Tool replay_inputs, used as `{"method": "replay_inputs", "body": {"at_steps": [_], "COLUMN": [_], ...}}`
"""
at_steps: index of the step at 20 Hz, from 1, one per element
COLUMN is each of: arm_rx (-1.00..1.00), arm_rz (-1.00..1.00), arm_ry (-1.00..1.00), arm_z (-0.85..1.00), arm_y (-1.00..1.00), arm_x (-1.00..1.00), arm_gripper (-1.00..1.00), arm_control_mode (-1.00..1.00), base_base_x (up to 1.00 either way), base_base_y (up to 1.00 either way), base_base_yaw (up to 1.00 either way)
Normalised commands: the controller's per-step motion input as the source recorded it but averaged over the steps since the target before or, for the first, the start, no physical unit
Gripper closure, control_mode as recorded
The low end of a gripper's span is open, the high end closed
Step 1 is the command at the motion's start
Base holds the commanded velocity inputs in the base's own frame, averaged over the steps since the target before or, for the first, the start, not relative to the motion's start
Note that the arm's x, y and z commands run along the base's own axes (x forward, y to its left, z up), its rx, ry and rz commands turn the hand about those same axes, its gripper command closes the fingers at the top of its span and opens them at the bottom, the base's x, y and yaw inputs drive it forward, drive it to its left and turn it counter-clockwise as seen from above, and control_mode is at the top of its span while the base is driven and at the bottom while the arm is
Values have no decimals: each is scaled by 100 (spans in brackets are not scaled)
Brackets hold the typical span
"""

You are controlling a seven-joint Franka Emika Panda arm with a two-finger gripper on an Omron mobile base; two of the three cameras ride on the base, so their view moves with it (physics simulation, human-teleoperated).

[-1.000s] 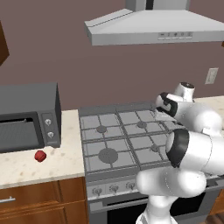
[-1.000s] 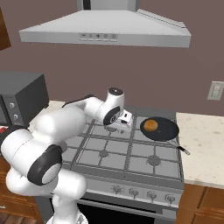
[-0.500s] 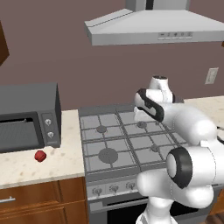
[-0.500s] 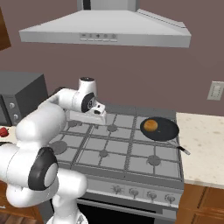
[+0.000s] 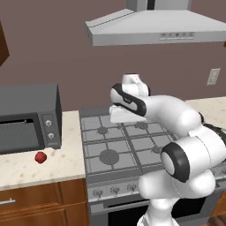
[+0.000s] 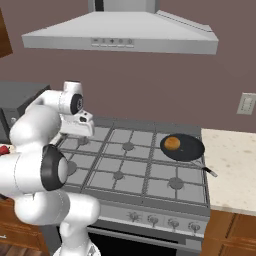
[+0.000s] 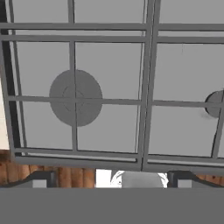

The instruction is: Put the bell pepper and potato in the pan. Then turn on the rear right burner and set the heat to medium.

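Observation:
The black pan [image 6: 192, 150] sits on the rear right burner with the golden-brown potato [image 6: 172, 143] inside it. On the pale counter left of the stove, in front of the microwave, lies the red bell pepper [image 5: 40, 157]; its edge also peeks in as a red speck [image 6: 4, 149] behind my arm. My gripper [image 5: 119, 117] [image 6: 77, 134] hangs above the rear left part of the stove, far from the pan and well right of the bell pepper. In the hand view the gripper [image 7: 111, 180] is open, its tips wide apart with nothing between them, over a grate and a round burner [image 7: 75, 97].
A dark microwave [image 5: 28, 117] stands on the left counter. A row of knobs [image 6: 162, 222] runs along the stove's front panel. The range hood [image 6: 120, 35] hangs overhead. Pale counter [image 6: 232, 170] continues right of the pan.
The arm has swung left across the stove, from beside the pan to above the rear left grate. The gripper stayed open and empty. Potato and bell pepper have not moved.

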Motion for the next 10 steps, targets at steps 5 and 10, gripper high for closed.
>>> {"method": "replay_inputs", "body": {"at_steps": [5, 10], "arm_rx": [0, 0], "arm_rz": [6, 2], "arm_ry": [2, -3], "arm_z": [-15, -16], "arm_y": [100, 90], "arm_x": [-44, -86], "arm_gripper": [-100, -100], "arm_control_mode": [-100, -100], "base_base_x": [0, 0], "base_base_y": [0, 0], "base_base_yaw": [0, 0]}}
